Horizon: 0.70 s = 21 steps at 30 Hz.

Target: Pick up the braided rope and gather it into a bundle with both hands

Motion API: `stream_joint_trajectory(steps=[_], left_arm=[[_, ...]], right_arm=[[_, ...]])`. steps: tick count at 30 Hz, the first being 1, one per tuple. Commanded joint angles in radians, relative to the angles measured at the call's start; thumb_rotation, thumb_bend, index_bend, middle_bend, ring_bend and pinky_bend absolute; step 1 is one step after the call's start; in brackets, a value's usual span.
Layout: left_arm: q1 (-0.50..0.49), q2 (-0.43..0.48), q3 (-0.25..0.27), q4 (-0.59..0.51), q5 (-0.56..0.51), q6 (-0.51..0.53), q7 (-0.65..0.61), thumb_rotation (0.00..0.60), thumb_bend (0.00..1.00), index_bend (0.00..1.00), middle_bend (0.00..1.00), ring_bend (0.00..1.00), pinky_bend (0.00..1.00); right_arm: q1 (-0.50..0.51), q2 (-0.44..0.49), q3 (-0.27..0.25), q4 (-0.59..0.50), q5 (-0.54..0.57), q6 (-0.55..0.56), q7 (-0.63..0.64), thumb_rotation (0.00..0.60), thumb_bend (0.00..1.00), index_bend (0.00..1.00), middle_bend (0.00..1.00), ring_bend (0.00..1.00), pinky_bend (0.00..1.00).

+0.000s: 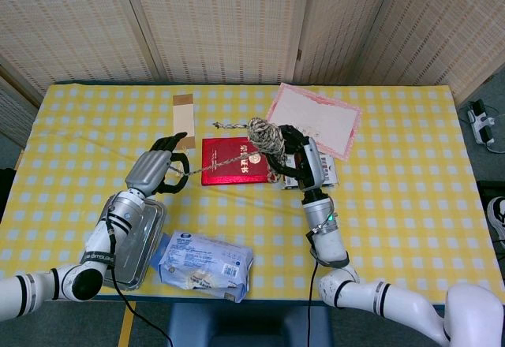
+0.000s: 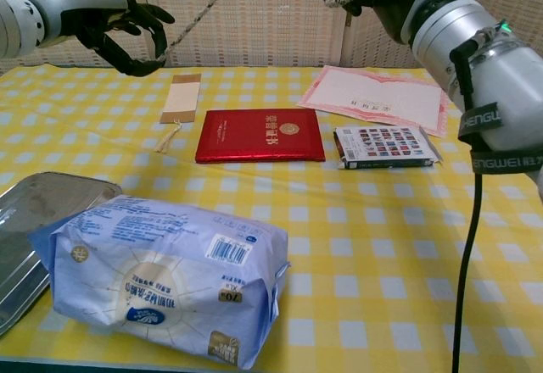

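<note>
Head view: right hand is gripping the braided rope bundle mid-table, above the red booklet; left hand is pinching the taut tail at left. Tail may be slipping free w/ more tension.

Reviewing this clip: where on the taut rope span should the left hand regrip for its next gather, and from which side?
Probably on the straight span of the braided rope just beyond the left hand, toward the bundle in the right hand. Come from below-left, fingers wrapping across it: the strand hangs taut and free above the red booklet.
</note>
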Motion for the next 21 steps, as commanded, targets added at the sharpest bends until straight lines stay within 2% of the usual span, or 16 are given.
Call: stream_joint_trajectory(steps=[1, 8, 14, 17, 21], left_arm=[[0.000, 0.008, -0.002, 0.008, 0.009, 0.016, 0.015, 0.600, 0.53, 0.67, 0.05, 0.00, 0.00], [0.017, 0.014, -0.017, 0.023, 0.092, 0.097, 0.030, 0.600, 0.53, 0.66, 0.05, 0.00, 0.00], [0.027, 0.001, -0.006, 0.026, 0.212, 0.185, 0.093, 0.600, 0.53, 0.66, 0.05, 0.00, 0.00], [0.024, -0.008, -0.001, 0.015, 0.233, 0.191, 0.120, 0.600, 0.53, 0.66, 0.05, 0.00, 0.00], [0.008, -0.028, -0.002, 0.012, 0.238, 0.197, 0.181, 0.600, 0.53, 0.66, 0.05, 0.00, 0.00]], right_arm=[[-0.008, 0.038, -0.049, 0.008, -0.054, -0.001, -0.020, 0.600, 0.69, 0.89, 0.75, 0.91, 0.86], [-0.008, 0.093, -0.121, 0.020, -0.100, -0.018, -0.129, 0.600, 0.69, 0.90, 0.76, 0.91, 0.86], [0.000, 0.106, -0.124, -0.007, -0.084, -0.009, -0.222, 0.600, 0.69, 0.90, 0.76, 0.92, 0.86], [0.011, 0.097, -0.123, -0.011, -0.091, 0.001, -0.234, 0.600, 0.69, 0.90, 0.76, 0.91, 0.86], [0.033, 0.096, -0.150, -0.016, -0.128, -0.005, -0.279, 0.600, 0.69, 0.90, 0.76, 0.90, 0.86]])
